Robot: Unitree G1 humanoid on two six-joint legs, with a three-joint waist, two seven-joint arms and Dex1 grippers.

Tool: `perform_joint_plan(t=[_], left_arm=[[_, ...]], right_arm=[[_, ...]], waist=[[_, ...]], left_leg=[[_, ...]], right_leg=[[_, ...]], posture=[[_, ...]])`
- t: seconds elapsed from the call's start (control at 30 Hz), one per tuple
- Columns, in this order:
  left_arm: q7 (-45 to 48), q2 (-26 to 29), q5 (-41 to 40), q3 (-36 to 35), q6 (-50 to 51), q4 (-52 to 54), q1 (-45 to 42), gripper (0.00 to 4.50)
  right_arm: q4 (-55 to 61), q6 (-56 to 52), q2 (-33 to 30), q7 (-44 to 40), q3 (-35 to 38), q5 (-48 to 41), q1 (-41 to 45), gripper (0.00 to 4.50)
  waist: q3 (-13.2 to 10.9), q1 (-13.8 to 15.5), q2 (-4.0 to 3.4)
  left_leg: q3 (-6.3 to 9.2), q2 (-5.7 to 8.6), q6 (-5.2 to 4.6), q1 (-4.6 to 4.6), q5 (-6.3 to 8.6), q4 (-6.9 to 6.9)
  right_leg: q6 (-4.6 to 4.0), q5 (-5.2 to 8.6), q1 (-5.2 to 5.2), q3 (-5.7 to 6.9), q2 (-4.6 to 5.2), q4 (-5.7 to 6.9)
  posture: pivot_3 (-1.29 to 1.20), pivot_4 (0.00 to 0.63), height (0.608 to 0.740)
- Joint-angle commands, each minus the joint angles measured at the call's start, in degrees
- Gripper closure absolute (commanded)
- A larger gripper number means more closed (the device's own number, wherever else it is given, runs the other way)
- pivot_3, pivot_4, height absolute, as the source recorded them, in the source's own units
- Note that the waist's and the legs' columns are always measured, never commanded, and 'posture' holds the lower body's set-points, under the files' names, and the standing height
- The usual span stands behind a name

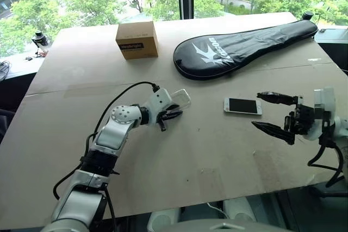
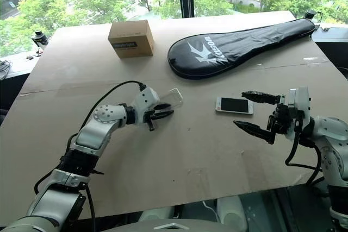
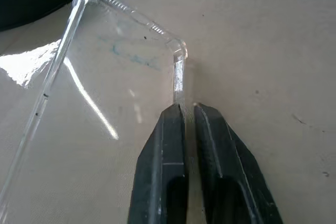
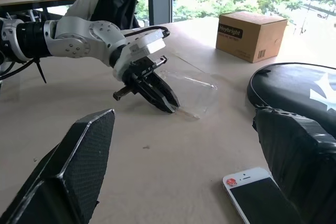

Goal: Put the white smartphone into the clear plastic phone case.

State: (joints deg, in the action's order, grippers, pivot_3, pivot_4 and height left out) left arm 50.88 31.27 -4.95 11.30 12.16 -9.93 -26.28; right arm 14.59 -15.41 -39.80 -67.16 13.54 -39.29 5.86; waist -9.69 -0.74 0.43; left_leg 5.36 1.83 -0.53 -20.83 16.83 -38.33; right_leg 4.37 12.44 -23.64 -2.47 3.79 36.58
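Left arm (image 1: pixel 111 134): silver-grey rounded housings, round joint cap with ring of small dark holes, black collar sections between links, white block-shaped wrist unit. Black cable loops from forearm up over wrist into white block; further black cables trail along upper arm. Left gripper (image 1: pixel 169 117): two slim black fingers (image 3: pixel 160 171), tapered, smooth, each with long recessed slot. Right arm (image 2: pixel 326 131): white and grey wrist housing, black mechanism behind fingers, black cable hanging beneath. Right gripper (image 2: pixel 255 113): two pointed black fingers (image 4: pixel 73 174), finely textured pads.
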Motion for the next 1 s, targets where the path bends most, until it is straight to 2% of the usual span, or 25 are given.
perform_joint_plan(t=[0.03, 0.07, 0.1, 0.13, 0.37, 0.43, 0.5, 0.53, 0.6, 0.7, 0.9, 1.0], left_arm=[[-2.13, 0.44, 3.8, 0.61, -3.71, -3.96, -0.68, 2.01], [-1.73, 0.37, 3.73, 0.63, -4.05, -4.6, -0.77, 1.44], [-1.33, 0.3, 3.5, 0.61, -4.21, -5.09, -0.87, 1.18], [-1.25, 0.31, 3.63, 0.69, -4.46, -5.5, -1.0, 0.72], [-1.61, 1.11, 7.29, 2.54, -7.29, -9.75, -2.19, 0.72], [-1.07, 1.28, 7.82, 2.98, -7.93, -10.82, -2.21, 1.23], [-0.87, 1.3, 7.98, 3.12, -8.06, -11.61, -2.27, 2.07], [-0.88, 1.33, 7.98, 3.11, -8.08, -11.9, -2.31, 2.63], [-1.08, 1.32, 7.73, 2.95, -7.66, -12.75, -2.47, 3.2], [-2.12, 1.34, 7.58, 2.2, -7.31, -16.38, -3.26, 4.45], [-1.18, 1.55, 6.15, 1.06, -8.96, -20.14, -3.69, 4.45], [1.29, 0.76, 3.13, 0.22, -8.37, -15.81, -2.27, 4.45]], right_arm=[[0.11, 1.95, 0.51, 0.26, 0.06, 0.82, 0.63, 0.0], [0.06, 2.07, 0.72, 0.43, -0.22, 1.08, 0.73, 0.0], [0.04, 2.16, 0.87, 0.58, -0.39, 1.29, 0.82, 0.0], [0.02, 2.3, 0.93, 0.63, -0.47, 1.51, 0.84, 0.0], [0.52, 2.55, 1.55, 1.77, -0.65, 1.65, 0.59, 0.0], [0.84, 2.48, 1.67, 2.12, -0.69, 1.55, 0.4, 0.0], [1.1, 2.39, 1.74, 2.36, -0.68, 1.53, 0.27, 0.0], [1.25, 2.34, 1.76, 2.47, -0.67, 1.51, 0.2, 0.0], [1.57, 2.31, 1.81, 2.74, -0.67, 1.48, 0.04, 0.0], [1.97, 2.31, 1.83, 3.11, -0.63, 1.39, -0.18, 0.0], [2.18, 2.39, 1.63, 3.19, -0.26, 1.26, -0.63, 0.0], [2.02, 2.36, 1.42, 2.84, 0.03, 0.97, -0.83, 0.0]], waist=[[0.0, 0.15, 0.0], [0.0, 0.19, 0.0], [0.0, 0.21, 0.0], [0.0, 0.17, 0.0], [0.02, 0.13, -0.01], [0.04, 0.1, -0.04], [0.05, 0.11, -0.04], [0.05, 0.11, -0.04], [0.05, 0.1, -0.04], [0.05, -0.01, -0.04], [0.08, -0.53, -0.07], [0.08, -1.0, -0.07]], left_leg=[[0.02, 0.01, 0.05, -0.01, -0.03, 0.0], [0.02, 0.03, 0.05, -0.01, -0.03, 0.03], [0.04, 0.03, 0.01, -0.01, 0.0, 0.03], [0.04, 0.04, -0.01, -0.02, 0.01, 0.03], [0.02, 0.11, -0.03, 0.03, 0.02, 0.03], [-0.01, 0.15, -0.03, 0.07, 0.01, 0.02], [-0.05, 0.17, -0.03, 0.13, 0.01, 0.0], [-0.08, 0.16, -0.03, 0.18, 0.0, -0.02], [-0.1, 0.15, -0.02, 0.23, -0.01, -0.04], [-0.14, 0.14, 0.0, 0.33, -0.04, -0.09], [-0.21, -0.07, 0.0, 1.1, -0.03, -0.02], [-0.2, -0.11, 0.0, 1.11, -0.04, -0.02]], right_leg=[[0.0, 0.0, -0.01, 0.01, 0.02, 0.0], [0.0, 0.0, 0.0, 0.03, 0.05, 0.0], [0.0, 0.0, 0.0, 0.05, 0.08, 0.0], [0.0, 0.0, 0.0, 0.05, 0.09, 0.0], [0.01, 0.01, 0.05, 0.07, 0.1, 0.0], [0.01, 0.01, 0.07, 0.07, 0.1, 0.02], [0.01, 0.01, 0.11, 0.04, 0.1, 0.08], [0.01, 0.01, 0.18, 0.06, 0.09, 0.1], [0.01, 0.01, 0.24, 0.09, 0.08, 0.12], [0.01, 0.0, 0.31, 0.11, 0.0, 0.18], [0.12, 0.1, 1.0, 0.06, -0.24, 0.2], [0.12, 0.09, 0.99, 0.06, -0.26, 0.21]], posture=[[0.0, 0.15, 0.74], [0.0, 0.15, 0.74], [0.0, 0.15, 0.74], [0.0, 0.15, 0.74], [0.0, 0.15, 0.74], [0.0, 0.15, 0.74], [0.0, 0.15, 0.74], [0.0, 0.15, 0.74], [0.0, 0.15, 0.74], [0.0, 0.15, 0.74], [0.0, 0.15, 0.74], [0.0, 0.15, 0.74]])
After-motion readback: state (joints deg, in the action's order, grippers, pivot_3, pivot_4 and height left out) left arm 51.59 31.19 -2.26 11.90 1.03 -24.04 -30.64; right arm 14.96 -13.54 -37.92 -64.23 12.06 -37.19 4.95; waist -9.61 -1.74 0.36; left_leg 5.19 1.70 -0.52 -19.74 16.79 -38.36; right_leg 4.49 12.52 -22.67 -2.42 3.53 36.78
